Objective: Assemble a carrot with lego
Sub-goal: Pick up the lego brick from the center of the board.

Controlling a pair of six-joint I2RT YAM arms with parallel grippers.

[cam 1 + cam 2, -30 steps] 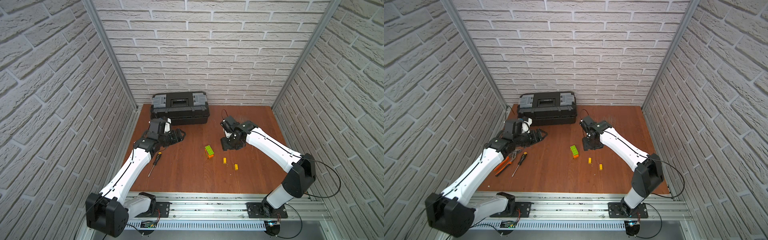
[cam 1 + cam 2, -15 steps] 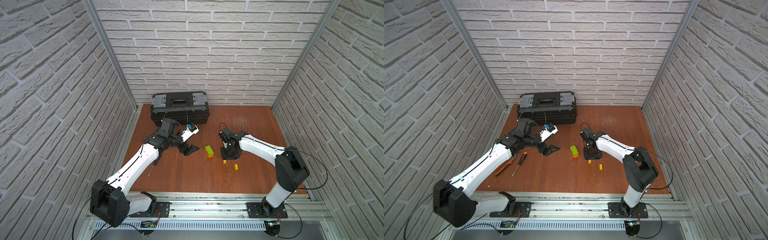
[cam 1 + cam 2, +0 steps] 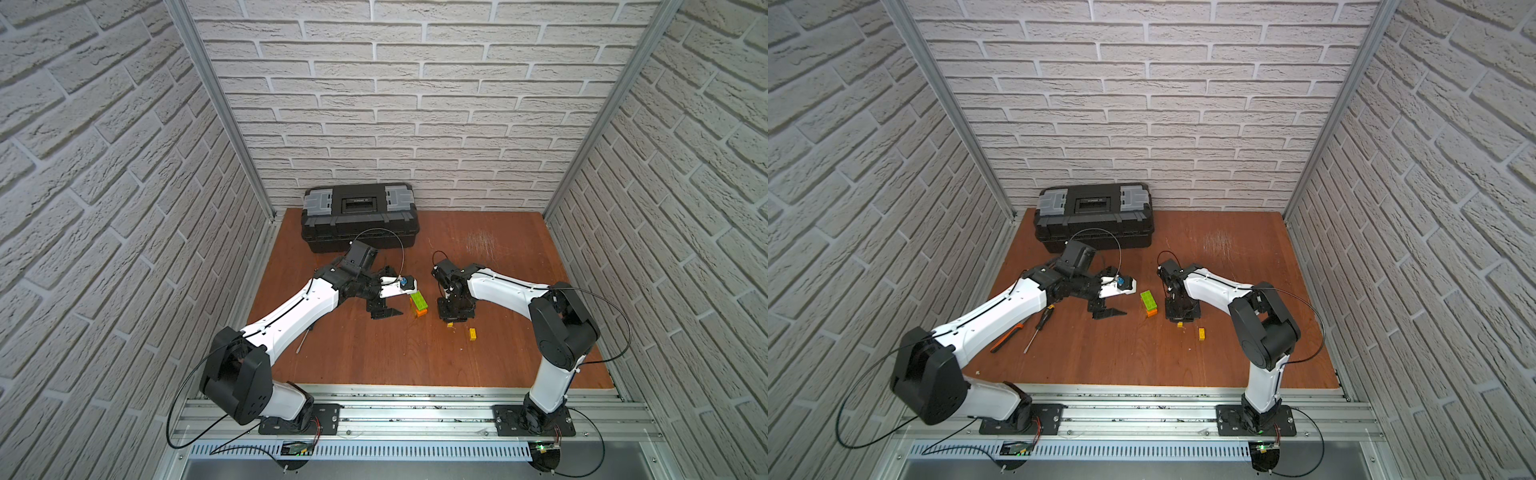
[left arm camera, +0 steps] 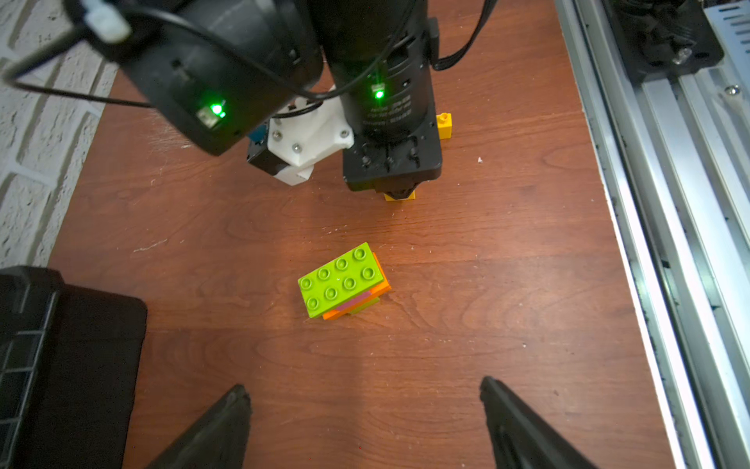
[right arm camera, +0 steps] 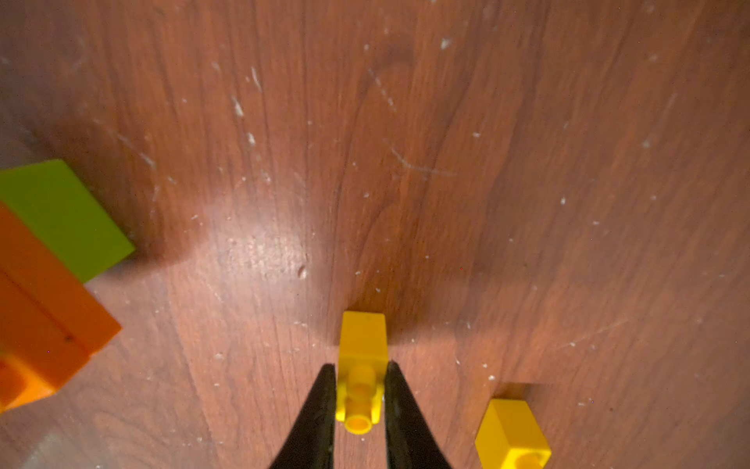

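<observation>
The carrot (image 3: pixel 419 303) (image 3: pixel 1149 304) is a small clump of joined bricks on the wooden table: lime-green on top, with orange and pink beneath (image 4: pixel 343 280). My left gripper (image 4: pixel 362 390) (image 3: pixel 384 309) stands open just left of it, with nothing between its fingers. My right gripper (image 5: pixel 360 373) (image 3: pixel 453 318) points down at the table right of the clump. Its fingers press both sides of a tiny yellow lego brick (image 5: pixel 362 345) (image 3: pixel 1180 324) that rests on the wood. A second yellow brick (image 5: pixel 512 434) (image 3: pixel 472 333) lies loose close beside it.
A black toolbox (image 3: pixel 359 216) (image 3: pixel 1094 216) stands shut at the back left, close behind the left arm. A screwdriver (image 3: pixel 1038 328) and an orange-handled tool (image 3: pixel 1007 338) lie under the left forearm. The metal rail (image 4: pixel 669 203) runs along the table's front edge.
The left arm swung from beside the toolbox to just left of the clump. The right gripper came forward and down over a yellow brick, and its jaws closed onto it.
</observation>
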